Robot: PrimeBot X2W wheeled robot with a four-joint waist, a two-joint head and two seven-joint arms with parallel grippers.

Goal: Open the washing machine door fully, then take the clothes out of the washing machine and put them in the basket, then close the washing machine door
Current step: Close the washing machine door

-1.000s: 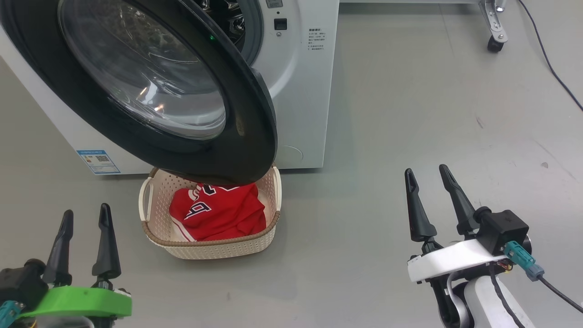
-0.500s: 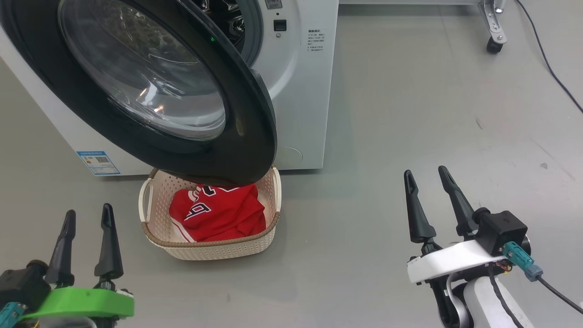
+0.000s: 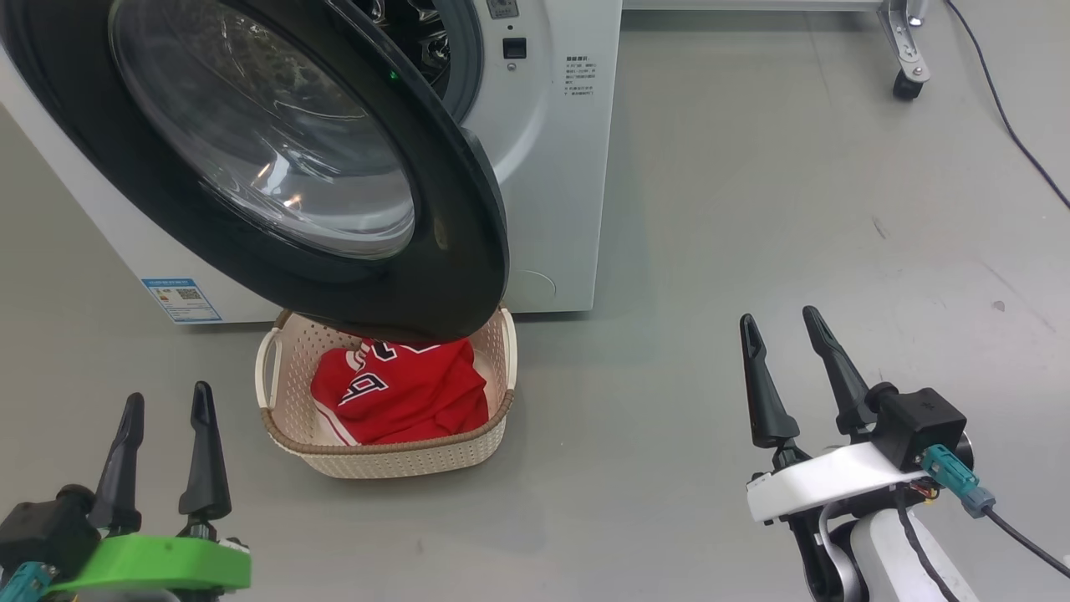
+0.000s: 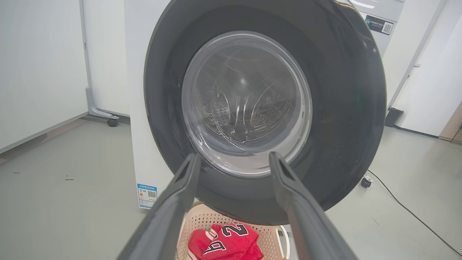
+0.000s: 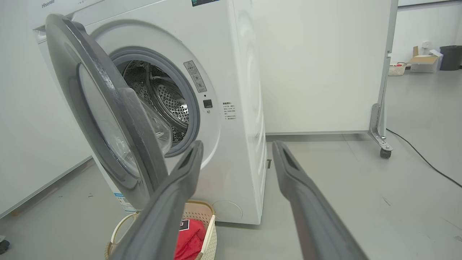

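Observation:
The white washing machine (image 3: 552, 167) stands at the top left with its washing machine door (image 3: 456, 251) swung partly open, the black rim hanging over the basket (image 3: 393, 458). The clothes (image 3: 410, 393), a red jersey with navy numbers, lie in the basket. My left gripper (image 3: 167, 393) is open at the lower left, short of the basket. My right gripper (image 3: 778, 315) is open over bare floor to the right. The left wrist view faces the door (image 4: 343, 108) between open fingers (image 4: 180, 195). In the right wrist view I see the steel drum (image 5: 162, 94) behind the door (image 5: 90, 72).
A white wheeled panel's caster (image 3: 907, 79) and a black cable (image 3: 1011, 125) lie at the far right. A blue label (image 3: 181, 298) is low on the washer's front. Boxes and a dark bin (image 5: 451, 57) sit far off.
My left gripper has drawn back a little, lower and slightly right in the head view. The right gripper has sunk very slightly. The door, basket and jersey stay put.

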